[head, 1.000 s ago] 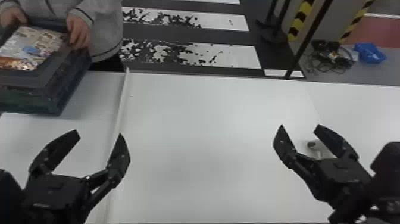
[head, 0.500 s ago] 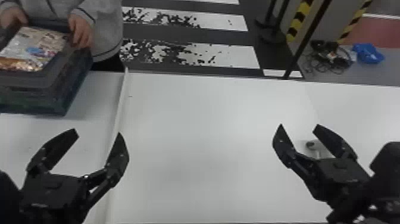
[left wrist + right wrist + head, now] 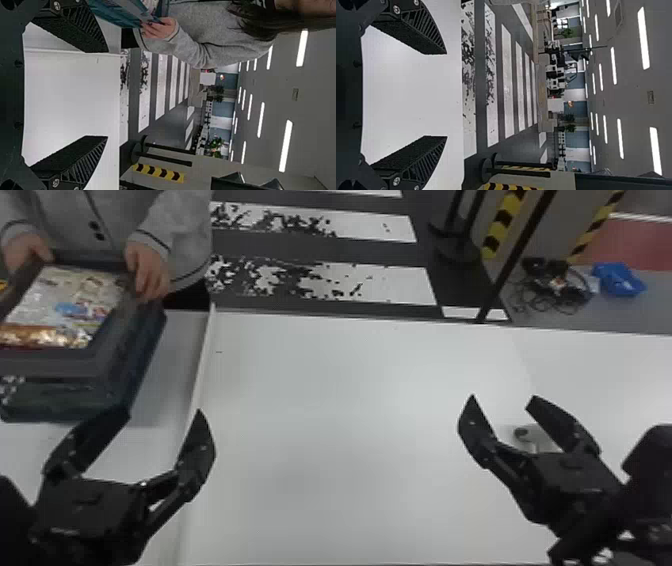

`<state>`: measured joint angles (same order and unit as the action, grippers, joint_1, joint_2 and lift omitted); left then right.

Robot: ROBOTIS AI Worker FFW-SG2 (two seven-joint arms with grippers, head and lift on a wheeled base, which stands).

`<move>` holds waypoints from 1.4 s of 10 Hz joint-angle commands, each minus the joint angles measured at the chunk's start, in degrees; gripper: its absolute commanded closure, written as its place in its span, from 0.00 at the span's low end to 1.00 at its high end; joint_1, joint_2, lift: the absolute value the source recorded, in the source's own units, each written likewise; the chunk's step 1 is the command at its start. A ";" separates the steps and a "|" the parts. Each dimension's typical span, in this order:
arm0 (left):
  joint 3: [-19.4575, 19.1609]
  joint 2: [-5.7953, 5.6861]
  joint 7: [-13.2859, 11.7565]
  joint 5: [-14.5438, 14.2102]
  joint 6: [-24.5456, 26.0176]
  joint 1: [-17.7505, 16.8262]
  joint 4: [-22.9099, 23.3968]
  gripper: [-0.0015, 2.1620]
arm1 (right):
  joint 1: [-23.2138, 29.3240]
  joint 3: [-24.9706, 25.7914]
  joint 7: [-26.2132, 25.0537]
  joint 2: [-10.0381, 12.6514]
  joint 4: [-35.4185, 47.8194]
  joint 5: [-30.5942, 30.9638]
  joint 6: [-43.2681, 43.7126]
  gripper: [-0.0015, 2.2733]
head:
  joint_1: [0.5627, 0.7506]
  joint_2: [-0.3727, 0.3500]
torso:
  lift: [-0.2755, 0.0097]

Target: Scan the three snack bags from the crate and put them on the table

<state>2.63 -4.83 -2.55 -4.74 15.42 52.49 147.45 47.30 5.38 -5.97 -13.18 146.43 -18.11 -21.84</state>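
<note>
Snack bag (image 3: pixel 62 307) sits in the top of the crate (image 3: pixel 55 365), beyond the left claw (image 3: pixel 164 411) and out to its left, apart from its fingers; the right claw (image 3: pixel 502 397) is well to the right of it. Both claws gape wide and grip nothing. The bag lies flat, glossy and crinkled, mostly silvery white, with a blue patch and an orange-brown band along its edge nearest the left claw. A person's hands (image 3: pixel 147 272) hold the crate's rim.
</note>
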 commanded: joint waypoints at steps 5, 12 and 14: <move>-0.70 0.00 -0.79 -0.09 -0.16 -0.02 -0.23 0.05 | -0.10 -0.98 0.00 0.35 -0.18 0.18 -0.27 0.06 | 0.70 0.39 | 0.64; -15.90 0.00 -3.78 -10.55 15.66 -9.86 -0.23 0.05 | -1.51 -3.27 -0.18 0.44 -0.35 1.93 -0.62 0.06 | 0.70 0.52 | 0.64; -20.21 0.00 -5.10 -12.57 20.23 -16.54 -4.19 0.05 | -3.18 -4.85 -0.18 0.00 -1.14 3.78 -2.20 0.06 | 0.70 0.61 | 0.64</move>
<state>-16.23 -4.81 -7.71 -16.76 33.96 38.13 144.55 44.72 1.24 -6.16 -13.09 145.50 -15.14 -23.53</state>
